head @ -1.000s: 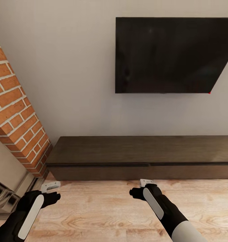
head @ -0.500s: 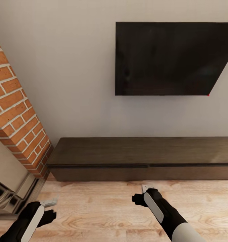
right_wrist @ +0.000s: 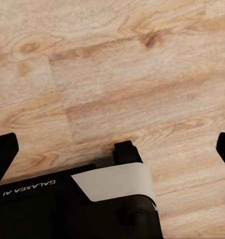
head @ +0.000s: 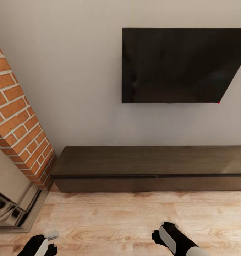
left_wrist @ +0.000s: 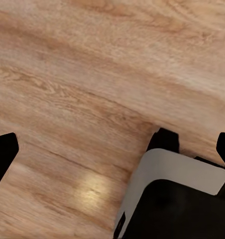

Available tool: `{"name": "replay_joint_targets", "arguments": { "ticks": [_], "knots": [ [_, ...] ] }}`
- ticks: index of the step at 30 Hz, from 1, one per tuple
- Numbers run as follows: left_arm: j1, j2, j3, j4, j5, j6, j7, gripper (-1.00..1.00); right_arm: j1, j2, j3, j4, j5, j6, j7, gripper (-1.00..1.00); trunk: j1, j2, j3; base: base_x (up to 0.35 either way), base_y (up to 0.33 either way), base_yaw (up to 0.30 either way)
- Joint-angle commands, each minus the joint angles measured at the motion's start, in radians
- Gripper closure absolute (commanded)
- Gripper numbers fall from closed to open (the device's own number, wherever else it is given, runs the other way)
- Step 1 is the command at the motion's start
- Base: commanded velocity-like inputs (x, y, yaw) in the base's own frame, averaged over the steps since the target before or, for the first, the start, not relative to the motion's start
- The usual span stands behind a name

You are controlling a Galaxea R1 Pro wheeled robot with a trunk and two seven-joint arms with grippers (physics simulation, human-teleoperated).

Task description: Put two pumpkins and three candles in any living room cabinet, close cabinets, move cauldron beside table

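Note:
The cabinet, long, low and dark brown, stands against the wall ahead with all its flat fronts shut. My left gripper hangs low at the picture's bottom left. In the left wrist view its fingertips stand wide apart over bare floor, so the left gripper is open and empty. My right arm hangs low at the bottom centre-right. The right gripper is also open and empty, its fingertips far apart. Pumpkins, candles and cauldron are out of view.
A black TV hangs on the wall above the cabinet. A brick fireplace with a metal surround stands at the left. Light wood floor lies between me and the cabinet. Bare floor lies under the grippers.
Both arms have dropped and pulled back toward the bottom of the picture. The whole view has shifted slightly downward in the frame, so the camera moved.

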Motion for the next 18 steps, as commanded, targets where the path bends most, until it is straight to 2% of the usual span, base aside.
{"name": "replay_joint_targets", "arguments": {
  "ticks": [1,7,12,15,17,18],
  "knots": [
    [0.000,0.001,-0.017,0.028,0.011,-0.029,0.009,-1.00,-0.001,0.000,0.006,0.031,-0.006,-0.024,0.004,-1.00,-0.004,0.007,0.002,0.000,0.000,0.000],
    [0.000,-0.006,-0.058,0.197,0.010,-0.190,0.008,-1.00,-0.001,0.001,0.007,0.201,-0.004,-0.173,0.109,-1.00,-0.027,0.049,0.021,0.000,0.000,0.000],
    [0.000,-0.009,-0.128,0.295,0.011,-0.305,0.008,-1.00,0.004,0.005,0.007,0.295,-0.005,-0.269,0.144,-1.00,-0.046,0.084,0.037,0.000,0.000,0.000],
    [0.000,-0.011,-0.169,0.369,0.012,-0.380,0.008,-1.00,0.041,0.007,0.007,0.318,-0.004,-0.334,0.149,-1.00,-0.058,0.105,0.046,0.000,0.000,0.000],
    [0.000,-0.013,-0.181,0.409,0.012,-0.424,0.008,-1.00,0.068,0.008,0.007,0.323,-0.004,-0.383,0.150,-1.00,-0.065,0.119,0.052,0.000,0.000,0.000],
    [0.000,-0.016,-0.189,0.441,0.012,-0.460,0.008,-1.00,0.090,0.008,0.006,0.328,-0.005,-0.438,0.151,-1.00,-0.069,0.126,0.056,0.000,0.000,0.000]
  ]
}}
